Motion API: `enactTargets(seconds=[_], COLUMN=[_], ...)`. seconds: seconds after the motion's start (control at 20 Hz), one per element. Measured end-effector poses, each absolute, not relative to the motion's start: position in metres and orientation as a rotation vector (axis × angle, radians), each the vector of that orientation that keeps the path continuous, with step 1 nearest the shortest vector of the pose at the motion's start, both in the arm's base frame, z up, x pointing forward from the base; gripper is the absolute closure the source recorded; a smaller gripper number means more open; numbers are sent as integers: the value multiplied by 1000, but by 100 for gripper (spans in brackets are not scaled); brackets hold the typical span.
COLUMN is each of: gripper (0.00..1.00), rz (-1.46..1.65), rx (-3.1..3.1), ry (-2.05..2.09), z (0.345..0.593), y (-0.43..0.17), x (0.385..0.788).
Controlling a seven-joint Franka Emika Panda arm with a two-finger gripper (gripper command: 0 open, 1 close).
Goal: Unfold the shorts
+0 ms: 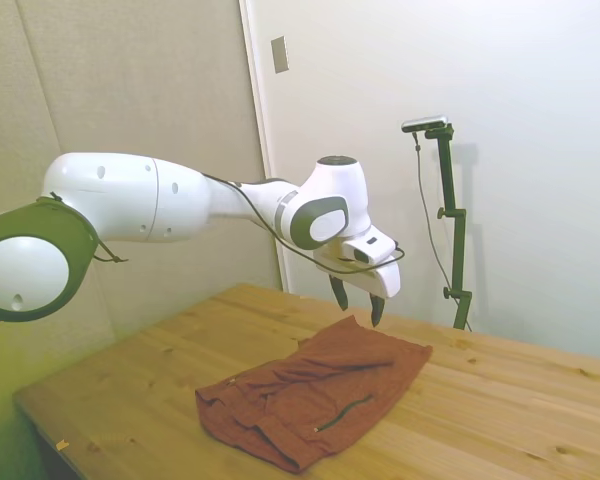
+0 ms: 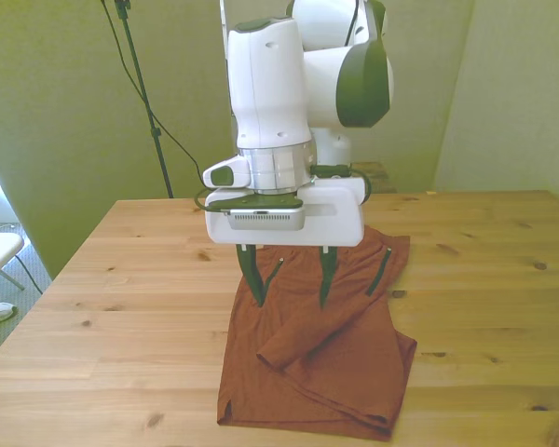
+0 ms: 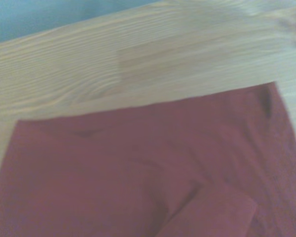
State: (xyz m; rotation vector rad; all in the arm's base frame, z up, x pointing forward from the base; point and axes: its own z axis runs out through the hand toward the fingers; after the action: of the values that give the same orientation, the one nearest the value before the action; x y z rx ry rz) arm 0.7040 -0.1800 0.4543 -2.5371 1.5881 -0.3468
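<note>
You have a pale wooden plank surface (image 1: pixel 500 400) filling the lower half of the side view and stretching across the whole lower part of the front view. The white jointed arm (image 1: pixel 140 198) comes in from the left edge of the side view and ends over the middle of the frame; in the front view it stands tall in the upper centre.

The rust-brown, soft, wrinkled cloth shorts (image 1: pixel 315 395) lie flat on the surface, low and central in the side view. In the front view the shorts (image 2: pixel 345 372) run from the centre down to the bottom edge, with one layer folded over in a diagonal flap across the middle. You can see thin dark slit marks (image 2: pixel 384 271) near the upper end of the cloth there, and another in the side view. The wrist view shows the shorts (image 3: pixel 113 168) blurred across its lower half, bare wood above them.

The tool (image 2: pixel 290 288) hangs just above the upper part of the cloth, its two dark fingers (image 2: pixel 254 277) spread wide and pointing down, holding nothing. You can see that the tips do not touch the fabric.
</note>
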Motion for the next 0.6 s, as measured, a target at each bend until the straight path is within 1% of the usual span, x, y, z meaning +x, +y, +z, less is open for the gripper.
enactTargets(seconds=[0.3,0.6], gripper=[0,0], rz=[-437,-434], rx=[-2468,-2426], ry=[1962,2018], z=[422,395], y=[-180,-174], x=[716,734])
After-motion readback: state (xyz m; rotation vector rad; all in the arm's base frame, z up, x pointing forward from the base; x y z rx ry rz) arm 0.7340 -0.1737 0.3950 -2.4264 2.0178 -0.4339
